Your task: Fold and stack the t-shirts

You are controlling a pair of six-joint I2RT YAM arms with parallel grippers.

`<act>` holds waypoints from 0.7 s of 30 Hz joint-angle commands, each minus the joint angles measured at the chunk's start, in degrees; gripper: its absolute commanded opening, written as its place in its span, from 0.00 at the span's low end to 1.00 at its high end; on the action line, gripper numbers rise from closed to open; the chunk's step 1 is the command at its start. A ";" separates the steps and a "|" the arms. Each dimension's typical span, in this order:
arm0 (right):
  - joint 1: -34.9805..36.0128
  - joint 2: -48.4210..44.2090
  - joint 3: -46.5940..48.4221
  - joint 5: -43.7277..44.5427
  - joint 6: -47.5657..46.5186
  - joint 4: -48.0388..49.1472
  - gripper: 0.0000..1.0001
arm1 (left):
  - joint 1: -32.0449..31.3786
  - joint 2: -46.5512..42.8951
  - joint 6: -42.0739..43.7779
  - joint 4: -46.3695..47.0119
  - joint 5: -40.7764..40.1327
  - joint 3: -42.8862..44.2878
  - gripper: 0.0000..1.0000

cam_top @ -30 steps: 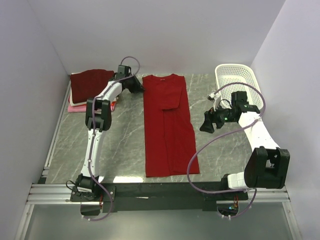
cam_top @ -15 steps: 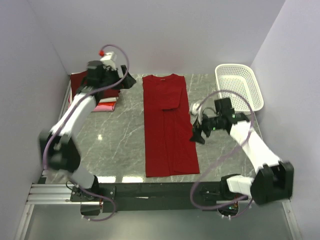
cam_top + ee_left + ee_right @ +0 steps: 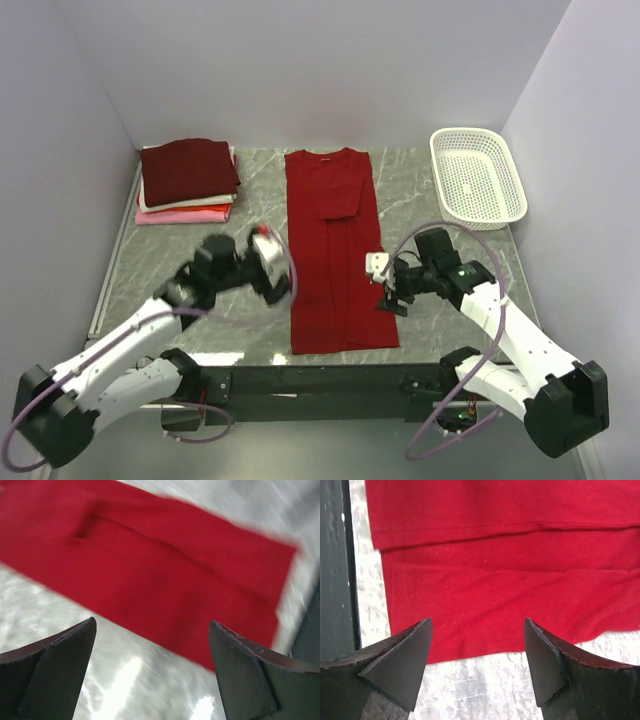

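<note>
The red t-shirt (image 3: 335, 250) was judged soft and limp, best pinched at both near hem corners, with the fingers of the left gripper (image 3: 152, 670) and right gripper (image 3: 477, 665) spread apart.

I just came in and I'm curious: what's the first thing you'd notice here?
The long bright red shirt catches the eye first, folded into a strip down the middle of the table. The left gripper and the right gripper hover open at its near end, one on each side. A pile of folded shirts sits far left, and a white basket far right.
</note>
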 commanded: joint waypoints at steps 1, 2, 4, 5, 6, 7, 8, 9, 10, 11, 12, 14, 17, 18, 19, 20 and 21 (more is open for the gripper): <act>1.90 -1.86 -2.25 4.46 -5.63 -0.25 0.80 | -9.19 -8.08 14.02 -0.94 -8.21 -6.29 0.99; 2.25 -1.69 -3.47 5.16 -6.34 0.27 0.80 | -10.60 -10.18 14.46 -0.94 -9.96 -7.52 0.99; 4.09 -0.90 -4.62 6.48 -8.27 0.98 0.81 | -14.73 -11.34 14.91 -2.08 -12.17 -9.47 0.99; 4.89 -0.55 -5.85 8.66 -8.80 2.29 0.82 | -16.14 -11.17 14.99 -2.78 -13.22 -9.73 0.99; 5.76 -0.11 -6.38 9.82 -8.90 3.26 0.82 | -17.37 -10.74 15.00 -3.22 -13.84 -10.26 0.98; 6.73 0.07 -6.91 10.87 -8.98 4.14 0.82 | -20.08 -10.12 15.95 -3.92 -13.93 -10.61 0.94; 8.05 0.24 -7.52 12.71 -8.72 5.97 0.82 | -21.67 -8.46 16.57 -3.93 -14.28 -11.05 0.93; 8.93 0.59 -7.79 13.34 -8.46 6.86 0.82 | -24.82 -7.49 16.49 -3.58 -16.64 -12.10 0.93; 9.29 0.77 -7.88 13.87 -8.02 7.65 0.82 | -26.24 -5.39 16.32 -2.36 -18.14 -12.46 0.92; 9.81 0.95 -8.14 14.22 -7.76 8.79 0.82 | -27.48 -4.15 16.23 -2.09 -19.29 -12.81 0.91; 10.25 1.30 -8.23 15.01 -7.67 9.24 0.82 | -28.36 -2.92 16.31 -1.74 -20.60 -12.98 0.90; 10.78 1.48 -9.10 15.89 -7.84 10.55 0.82 | -29.77 0.15 16.23 -1.38 -21.66 -12.64 0.87; 11.75 1.91 -11.03 17.91 -8.80 13.53 0.82 | -29.95 2.27 16.75 0.19 -21.67 -12.02 0.84; 12.19 2.44 -11.39 18.35 -8.98 14.33 0.82 | -29.86 2.71 16.75 0.55 -21.67 -12.11 0.84; 12.28 2.97 -11.57 19.22 -9.25 15.04 0.82 | -29.86 3.32 16.75 0.55 -21.32 -12.02 0.82; 12.45 3.49 -11.22 19.32 -9.33 14.96 0.82 | -29.95 4.46 16.67 0.47 -20.80 -11.76 0.81; 12.63 4.45 -10.78 19.23 -9.51 14.26 0.82 | -30.21 4.73 16.32 0.03 -20.18 -11.41 0.80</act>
